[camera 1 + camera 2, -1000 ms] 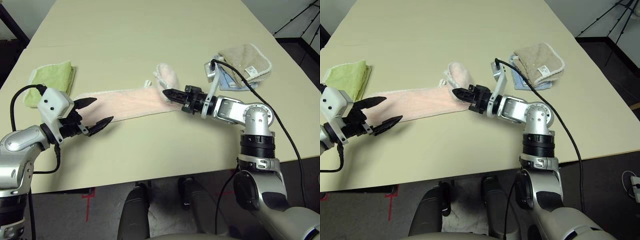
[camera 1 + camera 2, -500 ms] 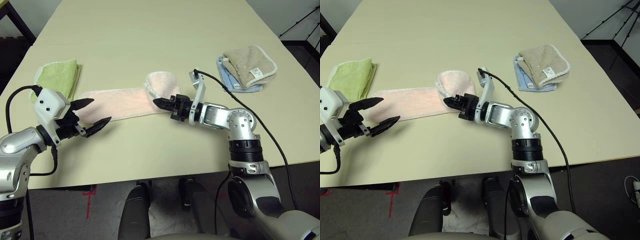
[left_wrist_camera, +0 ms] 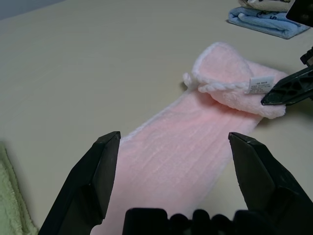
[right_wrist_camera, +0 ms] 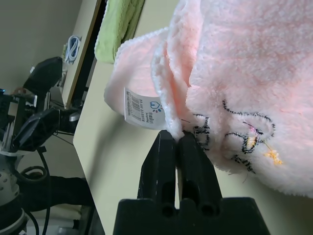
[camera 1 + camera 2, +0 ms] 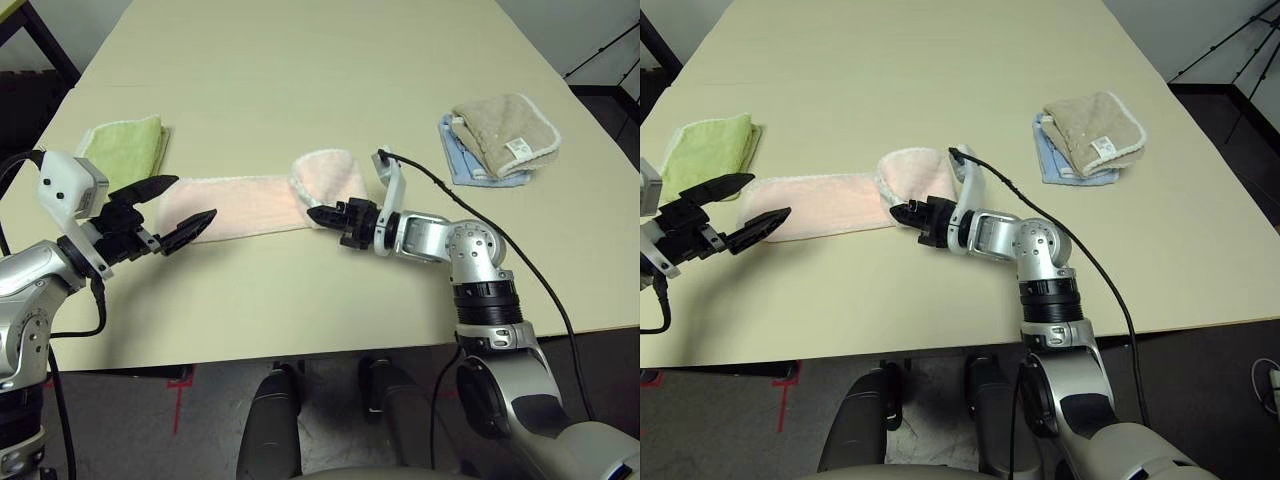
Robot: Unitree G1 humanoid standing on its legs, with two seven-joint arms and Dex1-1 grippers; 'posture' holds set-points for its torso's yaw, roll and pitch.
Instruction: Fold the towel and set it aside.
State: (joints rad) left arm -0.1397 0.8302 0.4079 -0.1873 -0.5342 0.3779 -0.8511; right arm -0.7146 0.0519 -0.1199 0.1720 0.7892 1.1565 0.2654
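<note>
R fingers [image 4: 177, 147] pinching towel [image 5: 245, 198] edge, L fingers [image 5: 195, 222] apart

left gripper [image 5: 178, 206] is held above the table, fingers spread wide, pointing right. right gripper [image 5: 318, 214] points left, fingers pressed together, forearm bent across the body front.

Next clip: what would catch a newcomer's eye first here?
The long pink towel stretched across the middle of the table, its right end folded back over itself. There the right gripper is shut on the towel's edge, while the left gripper hangs open over the other end. A green towel lies at the left and a beige towel on a blue one at the right.
</note>
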